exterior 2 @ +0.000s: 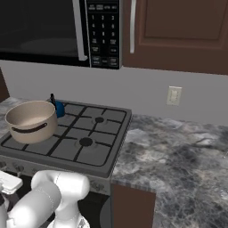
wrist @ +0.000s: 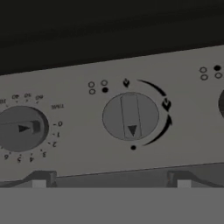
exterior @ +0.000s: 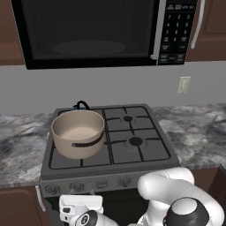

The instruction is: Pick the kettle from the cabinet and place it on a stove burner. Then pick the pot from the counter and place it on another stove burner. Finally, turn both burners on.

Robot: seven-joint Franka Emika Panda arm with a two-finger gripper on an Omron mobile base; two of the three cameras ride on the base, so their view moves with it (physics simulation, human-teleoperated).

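Close to our hand camera, a round grey burner knob (wrist: 130, 116) sits square ahead on the stove's control panel (wrist: 183, 127), its arrow mark at the lower end, with a timer dial (wrist: 21, 128) just beside it. Our claw (wrist: 111, 183) hovers just short of that knob, released, with its 2 fingertips (wrist: 39, 183) spread wide on either side and nothing between them.

Above the panel, the tan pot (exterior: 78, 133) stands upright on the front-left burner grate, 1 dark side handle facing us. Behind it, we can make out the black handle and a sliver of the blue body of the kettle (exterior 2: 58, 108) on the rear-left burner, mostly hidden by the pot from the left base view. Both right-hand burners (exterior: 135, 141) are bare, their black caps showing under the grates.

Beyond the stove top (exterior 2: 100, 158), the grey mottled counter (exterior 2: 178, 151) runs off to either side. A black microwave (exterior: 92, 31) hangs over the stove, and the dark wooden cabinet (exterior 2: 182, 33) with its pale bar handle (exterior 2: 132, 26) is closed beside it. A wall socket (exterior 2: 173, 95) sits on the grey wall.
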